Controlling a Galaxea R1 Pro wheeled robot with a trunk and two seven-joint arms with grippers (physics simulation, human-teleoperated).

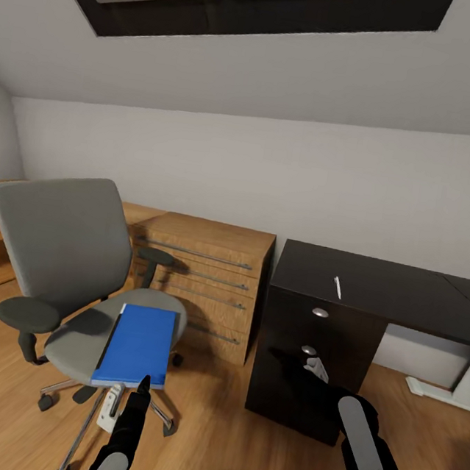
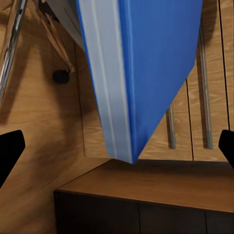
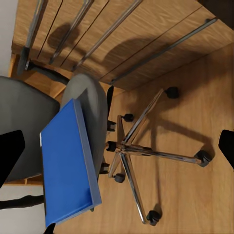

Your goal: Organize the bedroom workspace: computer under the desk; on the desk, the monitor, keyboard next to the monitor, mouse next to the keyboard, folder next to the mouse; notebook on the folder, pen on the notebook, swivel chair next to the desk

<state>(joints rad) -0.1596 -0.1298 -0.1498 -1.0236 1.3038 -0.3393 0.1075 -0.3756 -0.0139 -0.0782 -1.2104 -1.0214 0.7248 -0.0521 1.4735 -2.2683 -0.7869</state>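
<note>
The blue folder (image 1: 137, 345) lies flat on the seat of the swivel chair (image 1: 63, 242). One end of the folder sticks out a bit past the front edge of the seat. The chair stands beside a wooden drawer chest (image 1: 207, 276), and the black counter (image 1: 384, 288) is on the far side of that chest from the chair. A thin white stick, maybe the pen (image 1: 337, 287), lies on the counter.

The left end effector (image 1: 142, 387) is just beside the near end of the folder. In its wrist view the two dark fingers are spread wide, with the folder's pale spine strip (image 2: 109, 83) between them but not touched. The right end effector (image 1: 315, 367) hangs in front of the counter's dark drawers, and its fingers are spread too, holding nothing.

The folder looks thin, stiff and light, with a smooth cover that may slip. I think the best place to pinch it is the end that hangs off the seat, squeezing top and bottom. It may tip if held too near a corner.
</note>
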